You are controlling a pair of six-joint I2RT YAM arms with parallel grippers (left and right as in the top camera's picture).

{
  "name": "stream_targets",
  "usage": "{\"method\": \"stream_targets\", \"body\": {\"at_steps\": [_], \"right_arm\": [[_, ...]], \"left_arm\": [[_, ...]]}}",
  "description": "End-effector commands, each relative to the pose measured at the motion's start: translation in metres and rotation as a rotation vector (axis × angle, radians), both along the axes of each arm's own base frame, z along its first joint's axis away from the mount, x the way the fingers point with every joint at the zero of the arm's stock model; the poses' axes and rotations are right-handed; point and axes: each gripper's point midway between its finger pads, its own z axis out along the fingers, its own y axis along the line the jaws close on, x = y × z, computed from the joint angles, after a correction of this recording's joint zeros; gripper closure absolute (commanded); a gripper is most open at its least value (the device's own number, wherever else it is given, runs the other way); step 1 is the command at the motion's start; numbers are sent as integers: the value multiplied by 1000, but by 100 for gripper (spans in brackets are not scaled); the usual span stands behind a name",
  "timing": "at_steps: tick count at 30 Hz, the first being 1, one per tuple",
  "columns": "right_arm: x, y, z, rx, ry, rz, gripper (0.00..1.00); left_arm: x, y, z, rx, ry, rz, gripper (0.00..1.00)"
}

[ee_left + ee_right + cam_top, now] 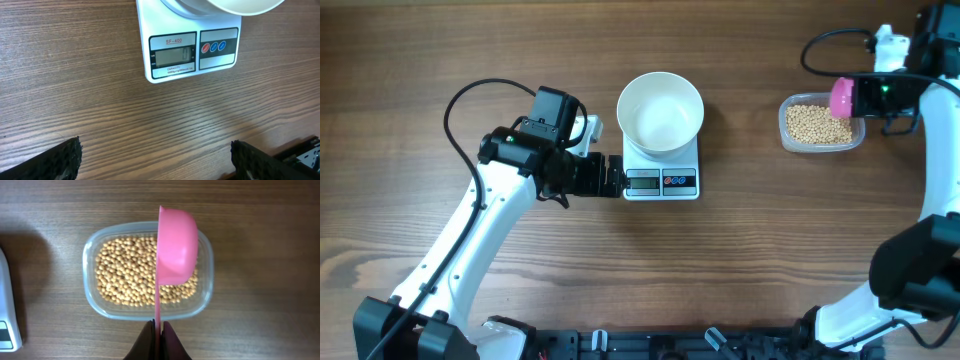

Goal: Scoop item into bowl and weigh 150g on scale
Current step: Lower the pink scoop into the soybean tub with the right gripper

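Here, right end effector (159, 326) holds pink scoop (176, 245) over beans (125, 275).

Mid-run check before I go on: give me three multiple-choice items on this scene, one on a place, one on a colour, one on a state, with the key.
1. Where does the bowl stand?
A. on the scale
B. left of the scale
C. right of the scale

2. What colour is the scoop in the right gripper?
A. blue
B. pink
C. green

3. How is the left gripper?
A. open and empty
B. shut on the bowl
C. shut on the scale

Key:
1 A: the overhead view shows the bowl on the scale's platform, behind the display.
2 B: the right wrist view shows a pink scoop, its handle pinched between the shut fingers.
3 A: its fingers stand wide apart with only bare wood between them.
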Motion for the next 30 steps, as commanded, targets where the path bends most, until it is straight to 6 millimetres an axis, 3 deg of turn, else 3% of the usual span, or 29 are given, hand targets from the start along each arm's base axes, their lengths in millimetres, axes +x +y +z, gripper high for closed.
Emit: {"method": "stream_targets", "body": {"at_steps": [1,7,25,30], "right_arm": [[5,1,-18,-26,42,31,96],[1,-4,-35,-47,108,4,96],[-7,22,-37,98,130,40,96],[-9,21,-39,94,139,32,96]], "left_arm": [[-1,-1,-2,-8,4,-18,0],[-1,-1,-2,-8,5,-18,0],[-1,-1,-2,-8,4,-19,0],[-1,-1,-2,-8,4,-18,0]]}}
